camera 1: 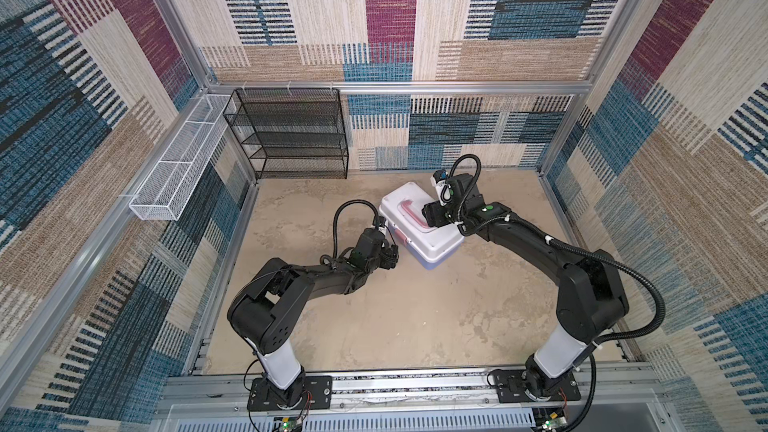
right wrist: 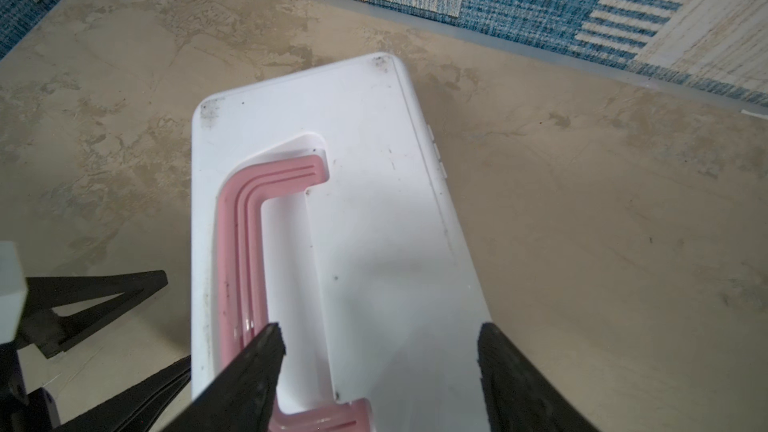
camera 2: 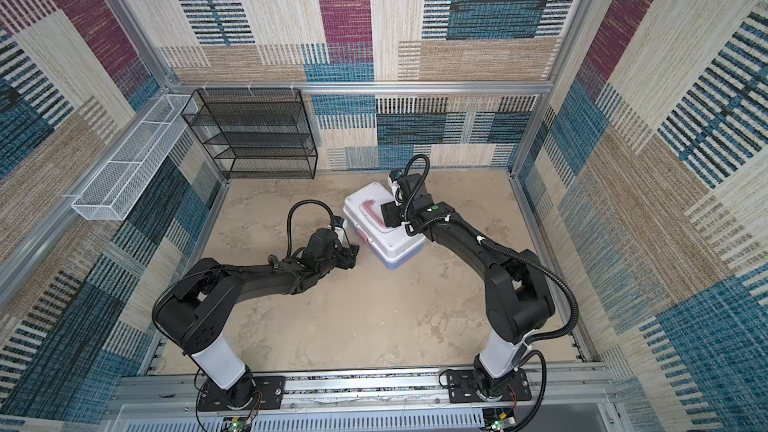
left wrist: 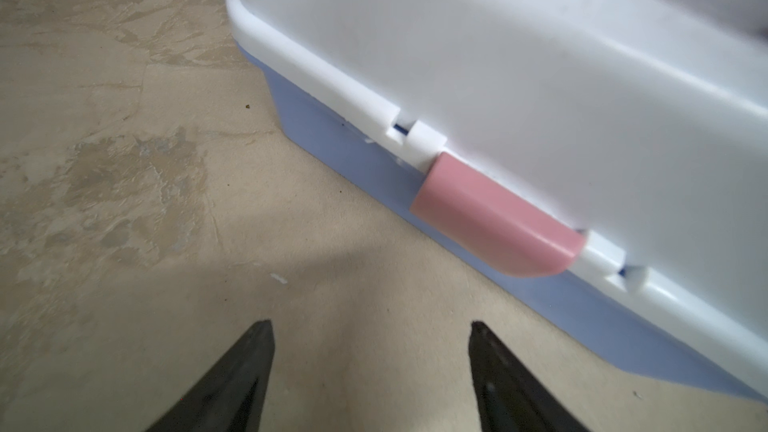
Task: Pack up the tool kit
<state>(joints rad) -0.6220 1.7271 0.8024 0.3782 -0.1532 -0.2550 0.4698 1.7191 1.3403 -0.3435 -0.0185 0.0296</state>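
The left gripper (left wrist: pixel 371 328) stands wide and empty, the pink latch (left wrist: pixel 494 222) just ahead of its tips on the tool kit (camera 1: pixel 419 228), whose white lid (left wrist: pixel 498 56) lies down on the blue base (left wrist: pixel 332 139). A push there could slide the light box away instead of snapping the latch. The right gripper (right wrist: pixel 380 332) hovers over the lid, spread wide and gripping nothing, one fingertip (right wrist: pixel 266 351) above the pink handle (right wrist: pixel 241 243); a careless lift might snag it and tip the kit.

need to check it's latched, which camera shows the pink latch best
The left wrist view: the pink latch is large and unobstructed against the white lid's rim. Both top views show only a small pink sliver; the right wrist view misses it.
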